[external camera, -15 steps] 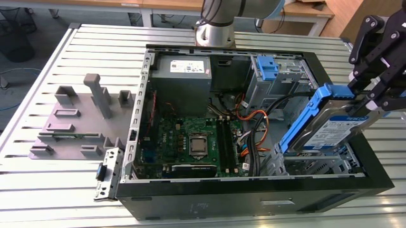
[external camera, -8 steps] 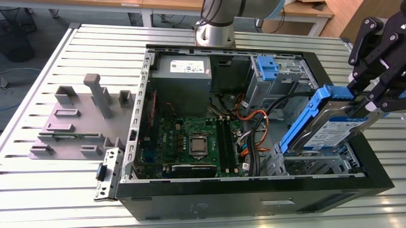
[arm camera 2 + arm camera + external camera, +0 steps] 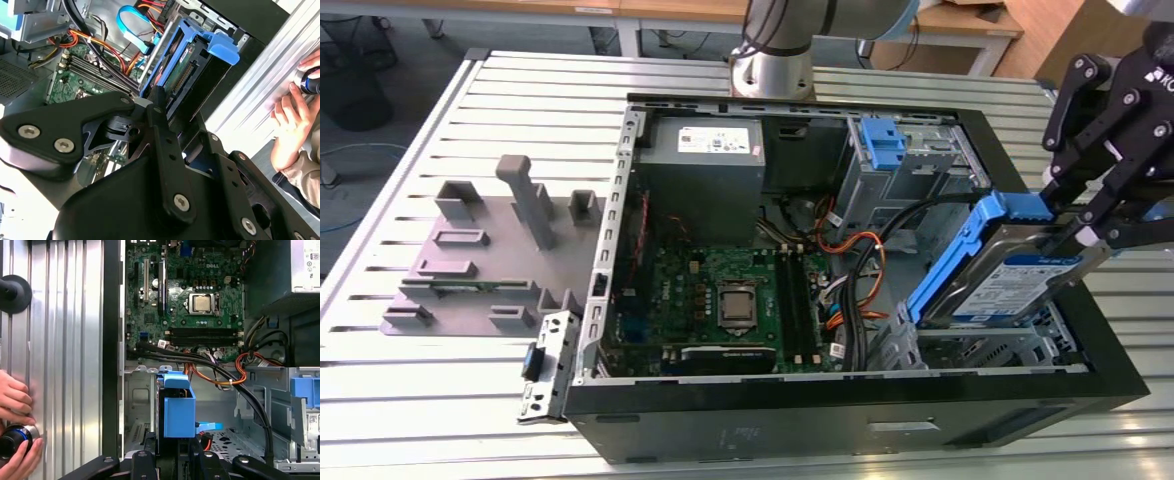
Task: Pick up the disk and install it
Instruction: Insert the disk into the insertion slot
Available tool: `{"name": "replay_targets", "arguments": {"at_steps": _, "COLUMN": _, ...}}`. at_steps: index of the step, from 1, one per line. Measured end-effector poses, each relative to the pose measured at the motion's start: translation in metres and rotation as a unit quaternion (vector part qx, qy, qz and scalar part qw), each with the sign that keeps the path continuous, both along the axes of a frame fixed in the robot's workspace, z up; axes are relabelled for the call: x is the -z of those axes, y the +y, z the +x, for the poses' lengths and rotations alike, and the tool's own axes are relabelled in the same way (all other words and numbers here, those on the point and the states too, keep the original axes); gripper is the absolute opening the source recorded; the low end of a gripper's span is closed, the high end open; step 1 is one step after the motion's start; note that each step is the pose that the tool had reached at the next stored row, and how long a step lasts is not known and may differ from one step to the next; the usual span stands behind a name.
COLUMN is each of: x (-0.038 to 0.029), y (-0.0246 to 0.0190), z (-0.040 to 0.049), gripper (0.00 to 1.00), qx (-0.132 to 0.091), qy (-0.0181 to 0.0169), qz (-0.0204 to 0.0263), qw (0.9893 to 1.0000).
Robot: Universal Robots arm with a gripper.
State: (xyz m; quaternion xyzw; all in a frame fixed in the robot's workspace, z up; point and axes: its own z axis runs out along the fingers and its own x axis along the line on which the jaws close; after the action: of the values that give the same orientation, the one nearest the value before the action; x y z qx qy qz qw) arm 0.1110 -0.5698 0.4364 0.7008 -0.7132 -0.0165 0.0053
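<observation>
Gripper point(image 3: 1083, 238), black, at the exterior view's right, its two fingers closed on the upper end of the disk point(image 3: 1003, 285) and gripping it firmly. The disk is a silver drive with a white-and-blue label in a blue frame. It hangs tilted inside the open computer case point(image 3: 847, 385), its lower end reaching down toward the metal bay point(image 3: 987, 350) in the case's corner nearest the exterior view's right. Whether that lower end touches the bay cannot be told.

In the second wrist view the disk point(image 3: 192, 60) stands out beyond the gripper's linkages point(image 3: 159, 107), connector edge in sight, with the blue tab of the frame at the far end. In the first wrist view the blue frame point(image 3: 178, 410) rises between the fingers point(image 3: 145, 460) above the bay floor.

Within the case, the green circuit board point(image 3: 720, 300) lies flat on the case floor, and orange and black cables point(image 3: 854, 250) run between it and the bay. A grey power supply point(image 3: 707, 150) sits in the far corner, and a tall blue latch point(image 3: 886, 140) stands beside it toward the exterior view's right.

The case rests on a slatted metal table point(image 3: 520, 90), next to a grey plastic holder point(image 3: 480, 250) on the exterior view's left. The arm's base point(image 3: 774, 60) stands behind the case. A person's hand point(image 3: 292, 120) rests on the table beside the case, holding a small round object point(image 3: 17, 440).
</observation>
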Motion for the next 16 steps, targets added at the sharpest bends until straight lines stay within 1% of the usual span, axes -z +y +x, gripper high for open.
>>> {"name": "replay_targets", "arguments": {"at_steps": 16, "x": 0.0291, "y": 0.0, "z": 0.0003, "gripper": 0.35, "qx": 0.0, "qy": 0.0, "qz": 0.0, "qw": 1.0}}
